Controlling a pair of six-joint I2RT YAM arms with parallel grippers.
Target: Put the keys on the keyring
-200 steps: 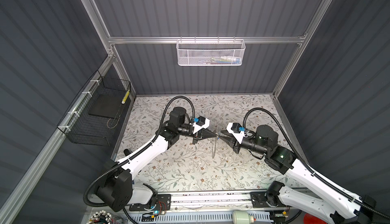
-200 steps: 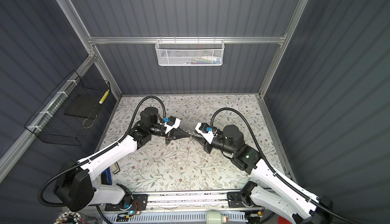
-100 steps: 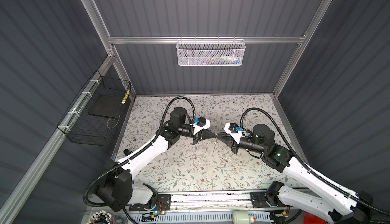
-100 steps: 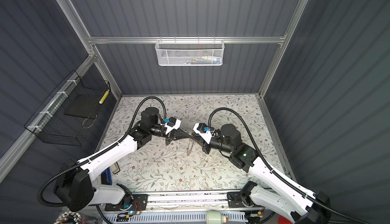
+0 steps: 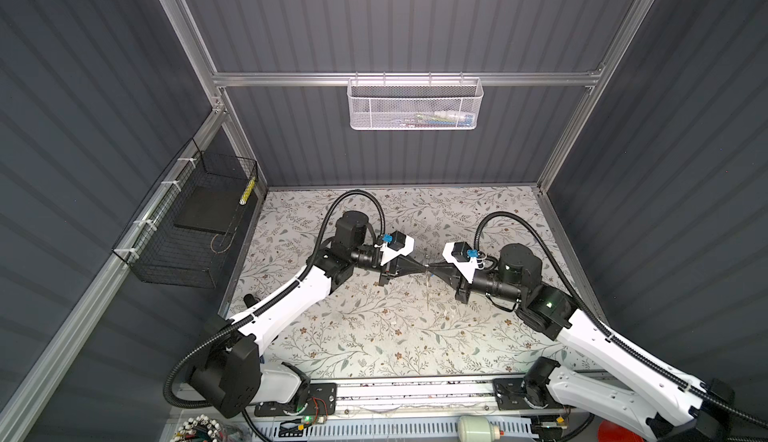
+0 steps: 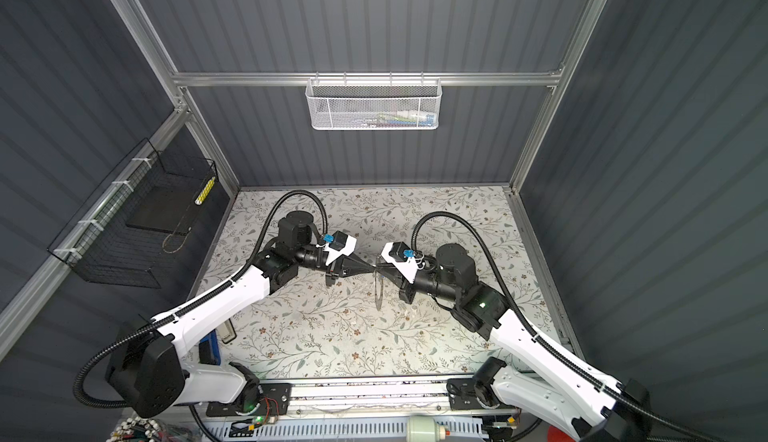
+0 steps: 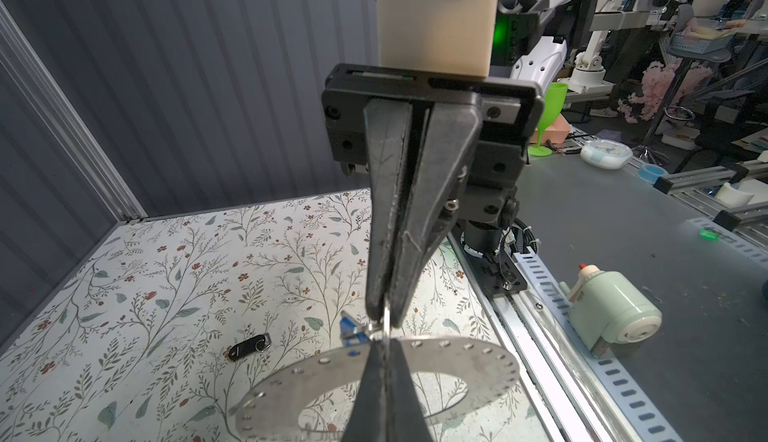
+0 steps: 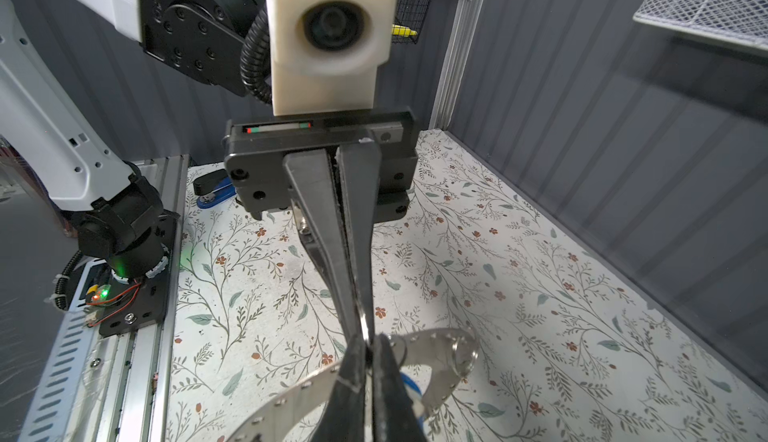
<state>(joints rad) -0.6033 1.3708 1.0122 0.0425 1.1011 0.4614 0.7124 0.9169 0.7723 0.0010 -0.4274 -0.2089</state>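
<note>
The left claw (image 5: 423, 268) is clamped on a thin silver metal sliver (image 7: 386, 320), key or small loop I cannot tell; the large flat perforated silver keyring (image 7: 478, 363) hangs just below it, above the floral desk (image 5: 374, 336). The right claw (image 5: 433, 268), tip to tip, pinches the same sliver. Threading seems underway, unfinished; no loose key shows.

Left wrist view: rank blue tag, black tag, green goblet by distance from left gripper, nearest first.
1. blue tag: hanging right at the left gripper's jaws.
2. black tag: lying on the floral mat, clear of both arms.
3. green goblet: far off, upright on the grey bench outside the cell.
</note>
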